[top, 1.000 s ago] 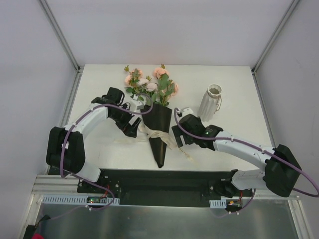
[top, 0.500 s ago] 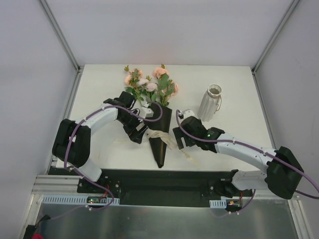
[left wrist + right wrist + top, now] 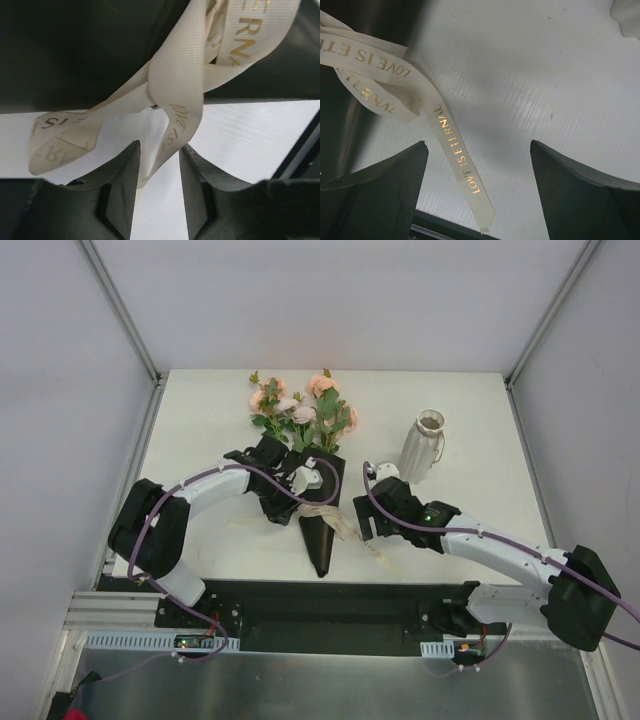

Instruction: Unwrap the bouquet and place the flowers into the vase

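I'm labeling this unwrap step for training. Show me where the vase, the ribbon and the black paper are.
vase [image 3: 424, 450], top view, on its ribbed body.
ribbon [image 3: 454, 147], right wrist view, on the loose printed tail.
black paper [image 3: 322, 545], top view, on the cone below the knot.

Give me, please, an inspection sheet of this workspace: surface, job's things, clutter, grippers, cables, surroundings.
Surface: white table, bare parts look clean.
Job's things: bouquet lies flat in black paper, cream ribbon tied; vase upright, apart on its right, no flowers in it.
Clutter: nothing seen.
Grippers: left gripper narrow around a ribbon tail, not clamped; right gripper wide open over another tail.
Cables: purple cables along both arms.
Surroundings: white walls, metal frame posts.
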Available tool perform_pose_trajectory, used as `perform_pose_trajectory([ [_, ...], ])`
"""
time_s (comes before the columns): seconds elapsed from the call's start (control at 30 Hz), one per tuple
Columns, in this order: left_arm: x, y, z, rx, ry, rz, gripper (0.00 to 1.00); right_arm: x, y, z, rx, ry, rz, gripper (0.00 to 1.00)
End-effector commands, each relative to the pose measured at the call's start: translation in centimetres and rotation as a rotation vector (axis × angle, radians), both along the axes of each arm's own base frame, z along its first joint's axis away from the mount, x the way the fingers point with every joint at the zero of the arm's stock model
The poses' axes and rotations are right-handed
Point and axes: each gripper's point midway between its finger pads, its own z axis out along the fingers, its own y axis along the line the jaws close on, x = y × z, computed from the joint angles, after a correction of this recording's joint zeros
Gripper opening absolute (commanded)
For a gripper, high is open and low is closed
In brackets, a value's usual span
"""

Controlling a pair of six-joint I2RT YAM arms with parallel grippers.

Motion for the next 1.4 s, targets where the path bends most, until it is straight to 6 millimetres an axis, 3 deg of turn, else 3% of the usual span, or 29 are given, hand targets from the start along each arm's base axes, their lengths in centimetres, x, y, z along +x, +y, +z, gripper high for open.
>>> perform_pose_trajectory([
  [0.0, 1.3, 0.3, 0.3, 0.014, -0.103, 0.009, 0.27, 0.4, 0.5, 0.4, 0.019, -0.017, 0.001, 0.87],
  [0.03, 1.6, 0.6, 0.4, 0.025, -0.121, 0.023, 0.15, 0.3, 0.6, 0.3, 0.013, -0.009, 0.011, 0.87],
  [0.13, 2.4, 1.0, 0.9, 0.026, -0.167, 0.061, 0.00, 0.3, 1.1, -0.1, -0.005, 0.008, 0.049, 0.88],
  [0.23, 3.8, 2.1, 1.4, 0.027, -0.183, 0.150, 0.00, 0.1, 1.4, -0.8, -0.023, 0.030, 0.087, 0.88],
  [0.4, 6.4, 5.7, 2.7, 0.016, -0.200, 0.315, 0.00, 0.2, 2.3, -1.0, -0.041, 0.042, 0.146, 0.88],
  [0.73, 8.0, 9.0, 3.6, 0.049, -0.245, 0.443, 0.00, 1.0, 5.5, -2.2, -0.092, 0.069, 0.352, 0.88],
  [0.9, 7.6, 9.0, 3.2, 0.050, -0.228, 0.440, 0.00, 2.5, 7.4, -3.5, -0.129, 0.077, 0.446, 0.88],
  [1.07, 8.0, 9.2, 3.4, 0.060, -0.242, 0.444, 0.00, 3.4, 7.6, -5.1, -0.053, 0.170, 0.451, 0.78],
  [1.3, 8.0, 9.1, 3.7, 0.055, -0.243, 0.454, 0.00, 4.0, 9.4, -4.9, 0.114, 0.183, 0.467, 0.63],
  [1.37, 8.0, 9.2, 3.9, 0.053, -0.245, 0.457, 0.00, 3.9, 9.7, -4.9, 0.121, 0.189, 0.490, 0.51],
])
